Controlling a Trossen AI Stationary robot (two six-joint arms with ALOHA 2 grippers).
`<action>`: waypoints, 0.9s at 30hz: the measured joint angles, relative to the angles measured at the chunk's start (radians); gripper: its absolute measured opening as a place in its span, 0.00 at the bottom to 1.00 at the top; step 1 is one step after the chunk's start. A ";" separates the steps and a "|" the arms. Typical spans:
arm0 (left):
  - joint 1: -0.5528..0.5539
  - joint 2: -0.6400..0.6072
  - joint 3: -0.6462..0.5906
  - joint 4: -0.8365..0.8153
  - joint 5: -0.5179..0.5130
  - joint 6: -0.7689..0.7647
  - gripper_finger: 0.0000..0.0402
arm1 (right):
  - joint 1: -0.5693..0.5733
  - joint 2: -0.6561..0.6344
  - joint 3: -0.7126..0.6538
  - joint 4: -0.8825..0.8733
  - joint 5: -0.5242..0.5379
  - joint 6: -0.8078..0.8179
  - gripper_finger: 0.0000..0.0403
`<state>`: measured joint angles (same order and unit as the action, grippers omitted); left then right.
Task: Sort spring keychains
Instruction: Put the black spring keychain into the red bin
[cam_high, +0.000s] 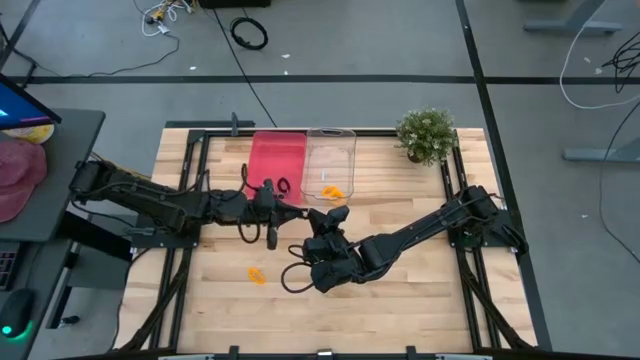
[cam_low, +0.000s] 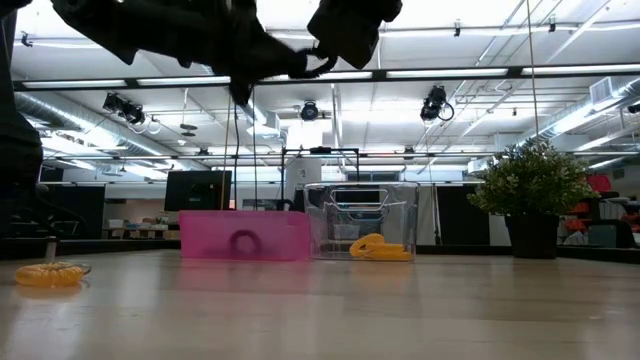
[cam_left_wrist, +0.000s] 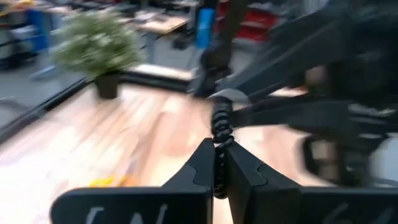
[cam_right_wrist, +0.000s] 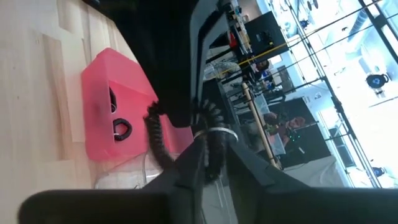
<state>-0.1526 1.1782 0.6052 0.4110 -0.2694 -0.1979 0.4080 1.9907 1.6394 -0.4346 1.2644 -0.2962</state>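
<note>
Right, here is how it stands at the table.

Handover: both arms meet above mid-table, a black spring keychain (cam_left_wrist: 219, 127) strung between them, lifted clear of the wood.
Left gripper (cam_left_wrist: 219, 163): jaws pressed together, pinching one end of that black coil.
Right gripper (cam_right_wrist: 211, 155): its fingers sit close on either side of the coil's other end; I cannot tell whether they grip or are letting go.
Why held so: my guess is a pass from 1 arm to the other, so the left arm, nearer the pink bin (cam_high: 276, 160), can drop the black coil there.
Pink bin: at 11 o'clock from the grippers, already holding black coils (cam_right_wrist: 122, 128).
Clear bin (cam_high: 331, 152): touching the pink one on its 3 o'clock side, holding orange keychains (cam_high: 331, 192). So colours look split by bin.
Loose orange keychain (cam_high: 257, 273): on the table at 7 o'clock from the grippers, not yet sorted.
Potted plant (cam_high: 427, 134): at the far corner, 2 o'clock, well apart from the work.
Writing: none I can read.
</note>
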 joint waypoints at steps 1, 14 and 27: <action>0.006 0.000 0.000 -0.021 -0.027 0.000 0.04 | 0.001 0.000 0.000 0.000 0.000 0.000 0.17; 0.114 0.000 0.000 -0.419 -0.429 -0.068 0.04 | -0.001 0.000 0.000 -0.018 0.001 -0.001 0.37; 0.176 0.000 0.000 -0.627 -0.501 -0.158 0.05 | -0.001 0.000 0.000 -0.017 0.000 -0.001 0.38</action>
<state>0.0238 1.1782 0.6048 -0.2157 -0.7700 -0.3561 0.4068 1.9903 1.6398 -0.4519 1.2640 -0.2974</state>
